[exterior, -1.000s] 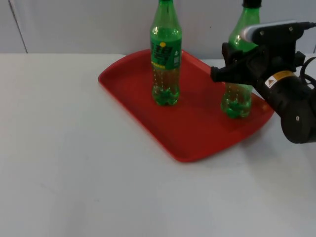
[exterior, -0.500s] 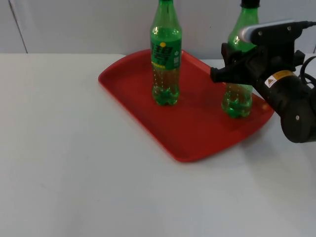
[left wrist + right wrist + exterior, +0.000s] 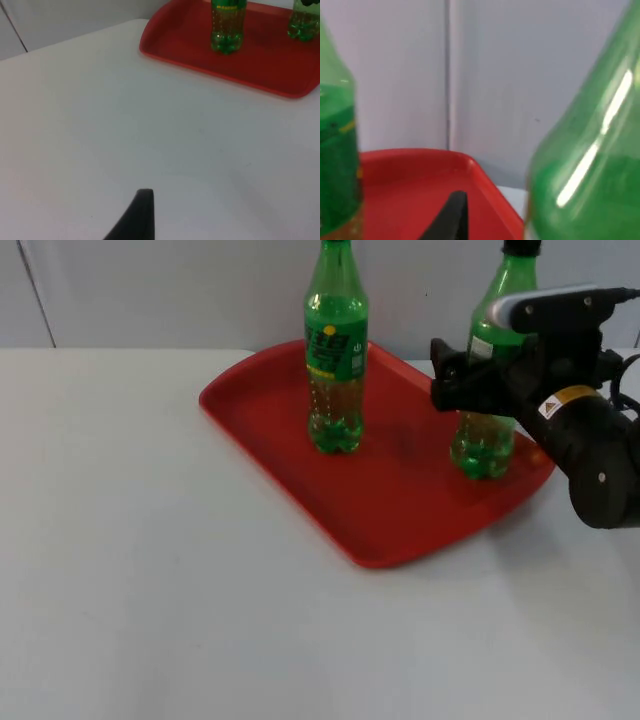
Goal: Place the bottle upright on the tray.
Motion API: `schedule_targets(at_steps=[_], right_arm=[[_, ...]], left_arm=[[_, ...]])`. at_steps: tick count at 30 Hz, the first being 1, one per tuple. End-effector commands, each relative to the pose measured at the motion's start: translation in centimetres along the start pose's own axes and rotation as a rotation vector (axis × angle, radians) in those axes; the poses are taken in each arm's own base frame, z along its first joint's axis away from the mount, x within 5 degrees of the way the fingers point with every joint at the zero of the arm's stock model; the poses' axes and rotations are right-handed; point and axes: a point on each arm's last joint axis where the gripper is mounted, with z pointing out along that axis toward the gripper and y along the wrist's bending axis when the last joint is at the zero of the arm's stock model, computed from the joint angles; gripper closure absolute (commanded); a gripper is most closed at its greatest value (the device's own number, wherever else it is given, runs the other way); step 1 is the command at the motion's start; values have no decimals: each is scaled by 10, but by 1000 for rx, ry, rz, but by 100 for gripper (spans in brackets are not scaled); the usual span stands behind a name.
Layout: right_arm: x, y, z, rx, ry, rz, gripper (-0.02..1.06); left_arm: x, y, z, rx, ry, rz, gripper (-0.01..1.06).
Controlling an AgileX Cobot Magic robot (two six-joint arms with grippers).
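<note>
On the white table (image 3: 150, 590), nearest the camera, bare surface lies before my waiting left gripper (image 3: 142, 212), whose fingers I cannot judge as open or closed. Farther back sits the red tray (image 3: 400, 530), a green bottle (image 3: 336, 350) standing upright near its middle. Toward the tray's right end, my right gripper (image 3: 470, 388) stands at the waist of a second green bottle (image 3: 485, 445), upright with its base on the tray; whether I am gripping it I cannot tell. Behind rises the grey partition wall (image 3: 180, 290).

Black right arm (image 3: 590, 455), yellow warning label (image 3: 562, 398)
</note>
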Motion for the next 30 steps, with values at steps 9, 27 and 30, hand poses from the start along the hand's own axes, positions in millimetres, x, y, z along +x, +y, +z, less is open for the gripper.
schedule_targets(at_steps=[9, 27, 30], right_arm=[[-6, -3, -27, -27, 43, -26, -1], [-17, -5, -82, -33, 184, -31, -1], [-23, -7, -90, -48, 231, -43, -1]], left_arm=[[0, 0, 0, 2, -5, 6, 0], [0, 0, 0, 2, -5, 6, 0], [0, 0, 0, 2, -5, 6, 0]])
